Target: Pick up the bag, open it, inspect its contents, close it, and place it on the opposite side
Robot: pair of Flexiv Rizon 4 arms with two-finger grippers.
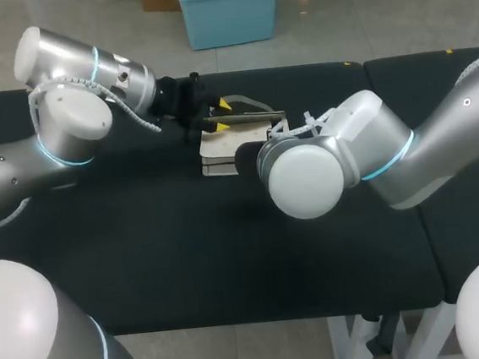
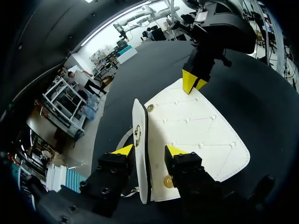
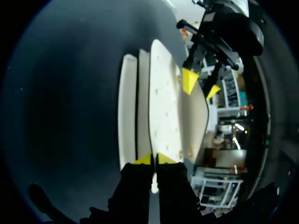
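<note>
A white quilted bag [image 1: 220, 157] lies on the black table at the middle rear. Its flap [image 2: 196, 130] is lifted, showing gold studs and a clasp. My left gripper [image 1: 223, 116] comes in from the bag's left. In the left wrist view it [image 2: 148, 150] stands open astride the bag's upright edge, with a gap on both sides. My right gripper [image 3: 154, 159] is shut on the quilted panel's opposite edge [image 3: 161, 102]. It shows across the panel from the left wrist [image 2: 191, 83]. In the head view, the right arm's own wrist [image 1: 307, 177] hides its fingers.
The black tabletop [image 1: 188, 261] stretches wide in front of the bag. A seam [image 1: 421, 230] splits it from a second section on the right. Both arms crowd the space around the bag.
</note>
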